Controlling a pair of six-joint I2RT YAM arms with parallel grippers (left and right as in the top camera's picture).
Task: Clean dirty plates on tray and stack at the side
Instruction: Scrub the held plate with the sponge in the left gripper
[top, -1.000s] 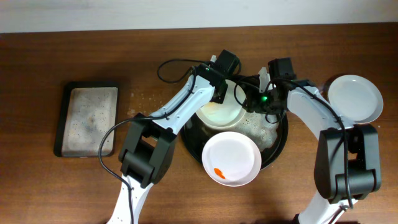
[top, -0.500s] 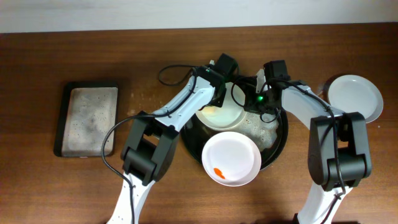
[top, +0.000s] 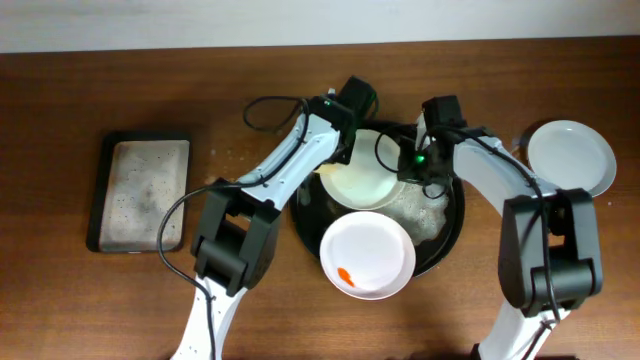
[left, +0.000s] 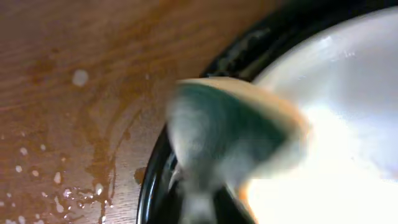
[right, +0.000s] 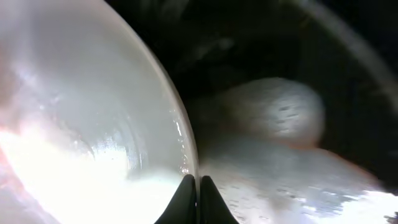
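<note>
Far to the left sits the grey sponge tray (top: 145, 195), well apart from the work. Next along, the left gripper (top: 342, 150) has swung a little toward the table's back-left over the last second. In its wrist view the sponge (left: 230, 137) is a blur across the near rim of the plate being washed (top: 360, 175). That claw looks closed on the sponge, though the smearing hides its fingers and how wide they stand. Water drops (left: 79, 77) speckle the wood beside it.

This plate lies in the back of the black tray (top: 452, 232) and has slid slightly rightward, so scrubbing seems to be under way. Foam (top: 425, 210) lies on the tray floor to its right.

The right gripper (top: 410, 168) has just closed on the plate's right edge. In its own view the fingertips (right: 186, 196) are pinched nearly shut on the thin rim, steadying it, with suds (right: 273, 118) beyond.

The front plate (top: 368, 252), overhanging the tray's near rim, has nudged leftward and keeps its orange smear (top: 347, 276), so it is not yet cleaned. Off the tray at far right rests a bare white plate (top: 571, 158), apparently the start of the stack. By my judgement the task is roughly midway, with one plate set aside, one in hand and one waiting
</note>
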